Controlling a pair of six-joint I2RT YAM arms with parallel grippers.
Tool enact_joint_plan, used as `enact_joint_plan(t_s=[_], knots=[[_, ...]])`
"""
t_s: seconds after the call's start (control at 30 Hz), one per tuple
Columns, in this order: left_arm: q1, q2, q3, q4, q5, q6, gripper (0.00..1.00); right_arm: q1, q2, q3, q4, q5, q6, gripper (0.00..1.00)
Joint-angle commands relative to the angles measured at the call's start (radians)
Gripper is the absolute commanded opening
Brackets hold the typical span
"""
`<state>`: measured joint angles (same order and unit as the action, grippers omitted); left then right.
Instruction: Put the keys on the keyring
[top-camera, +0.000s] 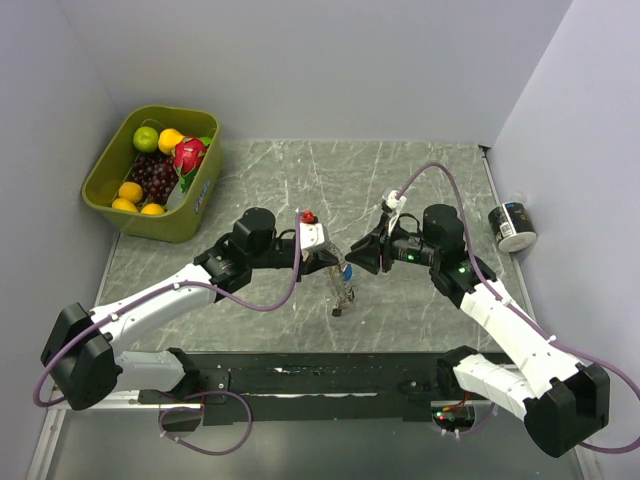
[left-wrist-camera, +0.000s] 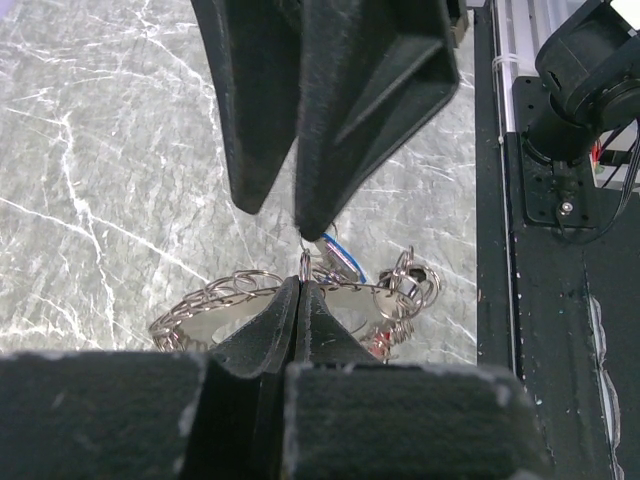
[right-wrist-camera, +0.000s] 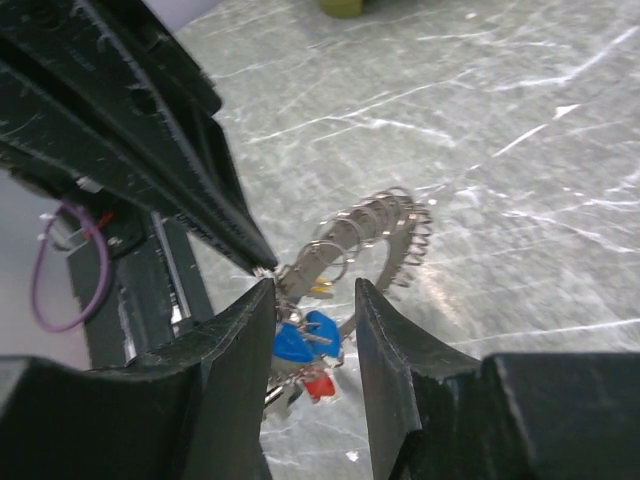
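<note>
The keyring (left-wrist-camera: 215, 300), a silvery beaded wire ring, hangs above the marble table between both grippers. It also shows in the top view (top-camera: 343, 285) and the right wrist view (right-wrist-camera: 385, 235). My left gripper (left-wrist-camera: 302, 280) is shut and pinches the ring's wire at its tips. Keys hang from the ring: blue heads (right-wrist-camera: 300, 340), a red head (right-wrist-camera: 320, 385) and a bit of yellow (right-wrist-camera: 320, 290). A blue one (left-wrist-camera: 338, 252) shows in the left wrist view. My right gripper (right-wrist-camera: 312, 290) is open, its jaws on either side of the hanging keys and facing the left gripper's fingers (right-wrist-camera: 200, 200).
A green basket (top-camera: 112, 160) of fruit stands at the back left. A small dark jar (top-camera: 512, 227) lies at the right wall. The black base rail (top-camera: 300, 380) runs along the near edge, under the arms' bases.
</note>
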<state>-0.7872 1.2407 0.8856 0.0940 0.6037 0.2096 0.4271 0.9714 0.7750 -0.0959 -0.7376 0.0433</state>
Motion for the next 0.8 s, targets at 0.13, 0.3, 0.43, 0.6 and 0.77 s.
enact_joint_plan(t_s=[0.13, 0.3, 0.43, 0.6, 0.77], knots=[[-0.004, -0.03, 0.015, 0.087, 0.002, -0.015, 0.01, -0.005, -0.008, -0.017, 0.044, -0.091, 0.015, 0.43], [-0.004, -0.041, -0.002, 0.119, -0.008, -0.021, 0.01, -0.005, 0.006, -0.013, 0.028, -0.1, 0.01, 0.06], [-0.004, -0.058, -0.028, 0.156, -0.035, -0.026, 0.01, -0.005, 0.007, -0.016, 0.027, -0.088, 0.013, 0.0], [-0.003, -0.104, -0.091, 0.237, -0.074, -0.039, 0.01, -0.008, 0.012, -0.025, 0.031, -0.075, 0.013, 0.0], [-0.003, -0.148, -0.154, 0.346, -0.108, -0.055, 0.01, -0.011, 0.033, -0.04, 0.056, -0.101, 0.02, 0.0]])
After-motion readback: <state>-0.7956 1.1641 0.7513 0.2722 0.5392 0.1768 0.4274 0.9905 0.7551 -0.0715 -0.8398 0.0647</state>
